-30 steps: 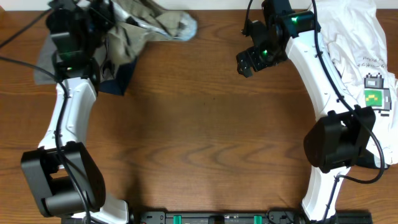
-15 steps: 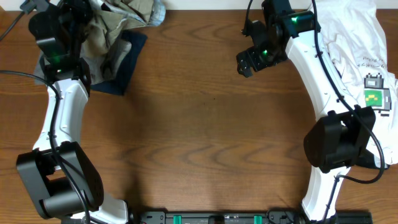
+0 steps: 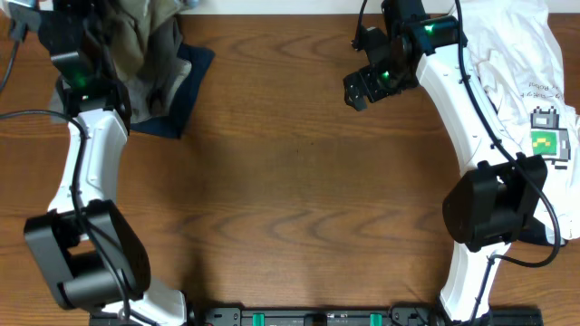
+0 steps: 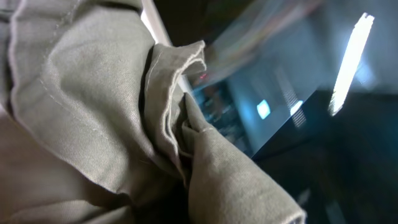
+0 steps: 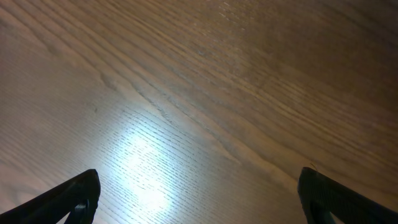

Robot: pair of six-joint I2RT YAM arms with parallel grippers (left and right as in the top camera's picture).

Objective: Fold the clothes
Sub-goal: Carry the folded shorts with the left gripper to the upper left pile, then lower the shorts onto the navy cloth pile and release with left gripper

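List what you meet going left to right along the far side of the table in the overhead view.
khaki shorts → navy garment → bare wooden table → right gripper, fingers open → white tee with green print

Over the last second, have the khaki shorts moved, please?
Yes: the khaki shorts were dragged left, away from the motionless right gripper, uncovering more navy cloth.

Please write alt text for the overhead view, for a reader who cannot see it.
Two white-and-black robot arms reach over a wooden table. The left arm holds up bunched khaki shorts above a navy piece at the far left; a white tee with a green print lies under the right arm.
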